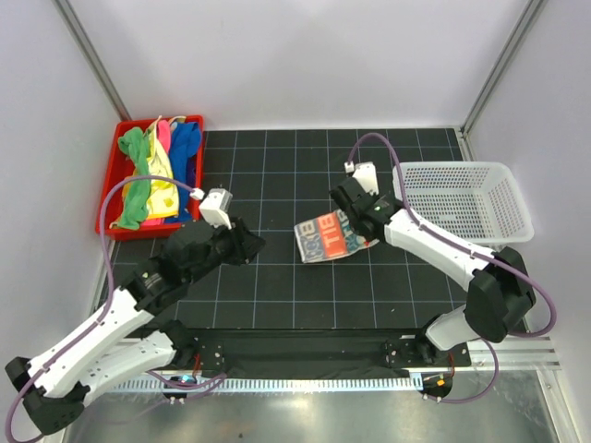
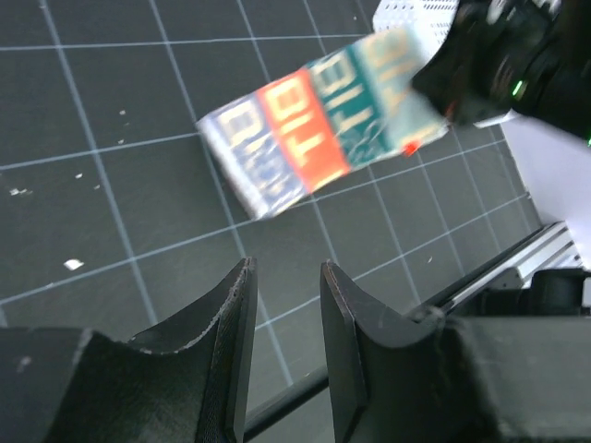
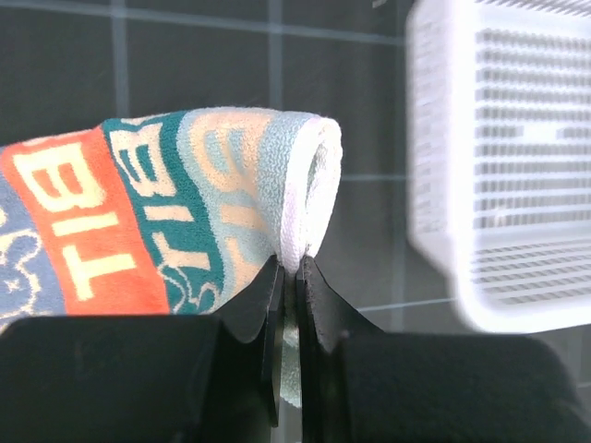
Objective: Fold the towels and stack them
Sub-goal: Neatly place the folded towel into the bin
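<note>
From above, the soft white cloth towel with printed letters point(image 1: 325, 238) hangs folded above the dark squared table point(image 1: 277, 185), between the arms. The left wrist view shows the left tool point(image 2: 284, 272) half open, holding nothing. The right wrist view shows the right tool point(image 3: 288, 268) pinched shut on the towel's rolled edge; it looks light and floppy, so an edge seems best to hold.

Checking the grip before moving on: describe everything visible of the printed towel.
The printed towel is soft white cloth with bands of blue, orange-red and teal bearing large lettering. It is folded into a compact rectangle, held up over the black gridded mat, its right end curled into a loop. The right gripper is shut on that white-edged end; nothing else touches it.
</note>
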{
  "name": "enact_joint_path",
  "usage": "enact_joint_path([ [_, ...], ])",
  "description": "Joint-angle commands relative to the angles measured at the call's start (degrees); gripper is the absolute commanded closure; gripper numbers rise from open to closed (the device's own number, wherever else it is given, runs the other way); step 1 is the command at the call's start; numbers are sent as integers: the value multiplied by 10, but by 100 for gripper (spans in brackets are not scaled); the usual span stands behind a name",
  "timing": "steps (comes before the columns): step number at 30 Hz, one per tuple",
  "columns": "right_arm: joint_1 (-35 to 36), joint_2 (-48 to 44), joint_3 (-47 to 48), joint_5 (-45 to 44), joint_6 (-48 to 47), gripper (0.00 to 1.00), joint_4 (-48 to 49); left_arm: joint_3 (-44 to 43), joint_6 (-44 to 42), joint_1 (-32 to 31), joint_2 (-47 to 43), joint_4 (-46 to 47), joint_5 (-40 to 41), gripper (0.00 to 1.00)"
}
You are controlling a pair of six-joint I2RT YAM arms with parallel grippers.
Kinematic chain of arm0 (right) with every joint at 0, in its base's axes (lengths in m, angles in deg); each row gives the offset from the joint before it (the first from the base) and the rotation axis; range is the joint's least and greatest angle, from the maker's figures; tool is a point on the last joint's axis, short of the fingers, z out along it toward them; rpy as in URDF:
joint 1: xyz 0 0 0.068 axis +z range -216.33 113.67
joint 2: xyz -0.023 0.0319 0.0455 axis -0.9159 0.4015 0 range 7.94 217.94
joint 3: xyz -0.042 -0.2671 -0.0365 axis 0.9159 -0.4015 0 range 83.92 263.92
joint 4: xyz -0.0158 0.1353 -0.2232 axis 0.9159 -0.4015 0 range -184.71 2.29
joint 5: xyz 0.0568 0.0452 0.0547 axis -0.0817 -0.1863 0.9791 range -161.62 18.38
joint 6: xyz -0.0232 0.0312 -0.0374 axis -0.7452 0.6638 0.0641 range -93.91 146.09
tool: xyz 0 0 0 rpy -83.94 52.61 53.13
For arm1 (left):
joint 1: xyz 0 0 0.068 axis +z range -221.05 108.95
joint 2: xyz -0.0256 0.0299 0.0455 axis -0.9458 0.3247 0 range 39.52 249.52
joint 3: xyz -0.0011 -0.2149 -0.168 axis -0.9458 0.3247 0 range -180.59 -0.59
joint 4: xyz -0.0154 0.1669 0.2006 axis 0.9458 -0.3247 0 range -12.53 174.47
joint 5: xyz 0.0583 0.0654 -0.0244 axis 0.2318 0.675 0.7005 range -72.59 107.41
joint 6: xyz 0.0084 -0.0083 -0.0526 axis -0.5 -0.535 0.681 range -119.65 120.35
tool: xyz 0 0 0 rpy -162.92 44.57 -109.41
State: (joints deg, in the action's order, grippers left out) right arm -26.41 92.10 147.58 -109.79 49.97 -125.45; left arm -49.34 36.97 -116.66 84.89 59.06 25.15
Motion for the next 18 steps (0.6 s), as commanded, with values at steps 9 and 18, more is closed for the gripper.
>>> enact_joint_path([
  [9, -150, 3, 127, 5, -172, 99, -36, 3, -77, 4, -121, -145, -14, 62],
  [18, -258, 20, 154, 13, -217, 99, -31, 16, -91, 3, -194, -164, -3, 60],
])
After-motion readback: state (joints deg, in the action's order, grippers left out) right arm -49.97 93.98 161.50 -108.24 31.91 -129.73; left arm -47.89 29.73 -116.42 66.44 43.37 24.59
